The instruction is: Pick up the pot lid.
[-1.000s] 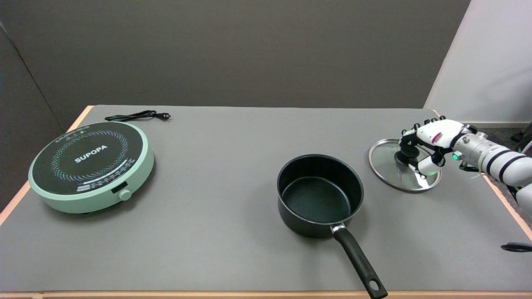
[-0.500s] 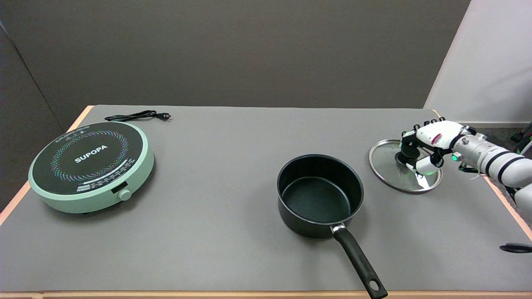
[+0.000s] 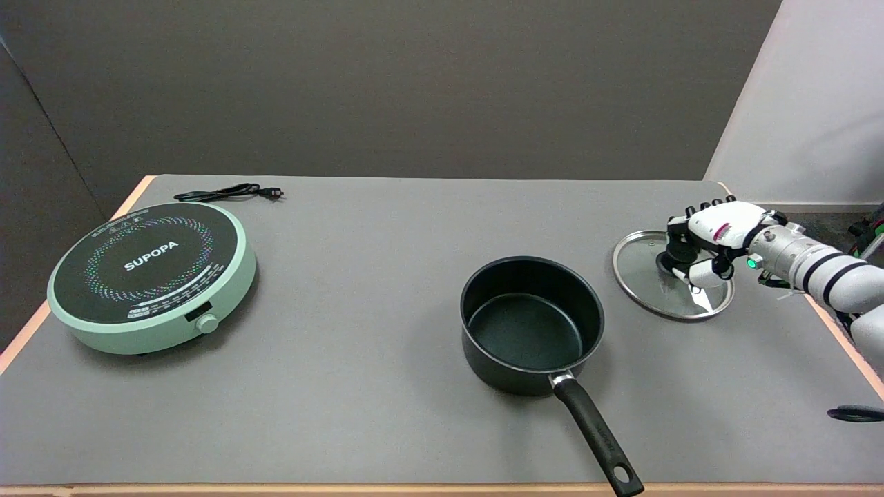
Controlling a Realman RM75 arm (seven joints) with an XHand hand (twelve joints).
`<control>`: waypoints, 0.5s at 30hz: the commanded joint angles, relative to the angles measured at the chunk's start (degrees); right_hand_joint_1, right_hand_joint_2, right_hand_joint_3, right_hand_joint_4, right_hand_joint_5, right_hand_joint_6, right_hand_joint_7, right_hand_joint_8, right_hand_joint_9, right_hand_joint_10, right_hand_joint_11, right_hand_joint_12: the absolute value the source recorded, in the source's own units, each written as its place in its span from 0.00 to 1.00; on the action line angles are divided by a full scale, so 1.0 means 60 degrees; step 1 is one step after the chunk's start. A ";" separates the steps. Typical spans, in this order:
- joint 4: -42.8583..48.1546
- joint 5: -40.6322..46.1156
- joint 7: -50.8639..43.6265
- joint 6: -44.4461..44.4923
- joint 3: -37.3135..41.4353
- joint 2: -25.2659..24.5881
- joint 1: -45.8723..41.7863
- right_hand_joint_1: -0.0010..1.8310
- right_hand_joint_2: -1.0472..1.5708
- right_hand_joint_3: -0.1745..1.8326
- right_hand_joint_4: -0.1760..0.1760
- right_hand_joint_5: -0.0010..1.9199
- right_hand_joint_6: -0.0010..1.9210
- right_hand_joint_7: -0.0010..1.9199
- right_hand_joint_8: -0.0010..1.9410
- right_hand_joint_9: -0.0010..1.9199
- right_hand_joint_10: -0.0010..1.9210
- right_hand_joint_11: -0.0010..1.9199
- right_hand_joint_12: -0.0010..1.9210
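**One hand on the lid's knob**

One view is all we have, the head view, looking down and across the grey table (image 3: 387, 228).

At the far right we see the right hand (image 3: 701, 241), white and black, reaching in from the picture's right edge on its white arm with black bands. Its fingers (image 3: 680, 238) curl down over the black knob (image 3: 668, 261) of the pot lid (image 3: 646, 276), and the thumb comes in from the near side, so we read the hand as clamped around that knob. The lid is a round glass one with a metal rim. It sits near the table's right edge, to the right of the pot and a little farther back, apart from it. We cannot tell whether the lid rests flat on the table or is raised a little off it; its near edge looks close to the surface.

The pot (image 3: 532, 324) is black and stands uncovered right of the table's middle. Its long black handle (image 3: 597, 438) points toward the near edge, ending in a hanging hole just at the table's front.

Far to the left we see a round pale green induction cooker (image 3: 152, 276) with a black top marked SUPOPA and a knob on its front. Behind it a black power cord (image 3: 228, 193) lies coiled loosely on the table.

A small dark object (image 3: 856, 413) shows at the lower right edge, off the table; we cannot tell what it is.
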 commanded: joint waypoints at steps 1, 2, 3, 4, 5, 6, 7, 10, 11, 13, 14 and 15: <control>0.0145 -0.0010 0.0005 0.0272 -0.0370 -0.0013 0.0249 0.61 0.85 0.21 0.45 0.29 0.84 0.39 0.74 0.35 0.72 0.24 0.47; 0.0145 -0.0010 0.0005 0.0283 -0.0371 -0.0013 0.0249 0.61 0.86 0.20 0.43 0.28 0.84 0.39 0.75 0.36 0.73 0.25 0.49; 0.0145 0.0002 0.0005 0.0285 -0.0371 -0.0013 0.0249 0.61 0.86 0.20 0.42 0.28 0.84 0.40 0.75 0.36 0.73 0.25 0.51; 0.0145 0.0003 0.0005 0.0285 -0.0371 -0.0013 0.0249 0.61 0.85 0.22 0.41 0.28 0.84 0.40 0.75 0.35 0.76 0.24 0.53; 0.0145 0.0003 0.0005 0.0285 -0.0384 -0.0013 0.0249 0.61 0.84 0.24 0.40 0.28 0.84 0.40 0.76 0.35 0.79 0.24 0.55; 0.0145 0.0003 0.0005 0.0285 -0.0385 -0.0013 0.0249 0.62 0.84 0.23 0.39 0.29 0.84 0.40 0.75 0.36 0.79 0.24 0.55; 0.0145 0.0003 0.0005 0.0285 -0.0385 -0.0013 0.0249 0.62 0.84 0.24 0.39 0.29 0.84 0.41 0.75 0.36 0.80 0.25 0.55; 0.0145 0.0003 0.0005 0.0285 -0.0385 0.0000 0.0274 0.73 0.77 0.35 1.00 0.27 0.73 0.41 0.74 0.37 0.80 0.26 0.56; 0.0145 0.0003 0.0005 0.0285 -0.0397 0.0000 0.0287 0.72 0.77 0.35 1.00 0.28 0.70 0.40 0.76 0.38 0.78 0.27 0.54; 0.0145 0.0003 0.0018 0.0285 -0.0425 0.0013 0.0392 0.72 0.77 0.35 1.00 0.28 0.70 0.40 0.76 0.39 0.78 0.28 0.54; 0.0145 0.0003 0.0018 0.0285 -0.0425 0.0013 0.0432 0.72 0.77 0.35 1.00 0.28 0.70 0.40 0.76 0.39 0.78 0.28 0.54; 0.0121 0.0003 0.0018 0.0285 -0.0425 0.0013 0.0472 0.73 0.77 0.36 1.00 0.28 0.71 0.41 0.75 0.39 0.79 0.28 0.54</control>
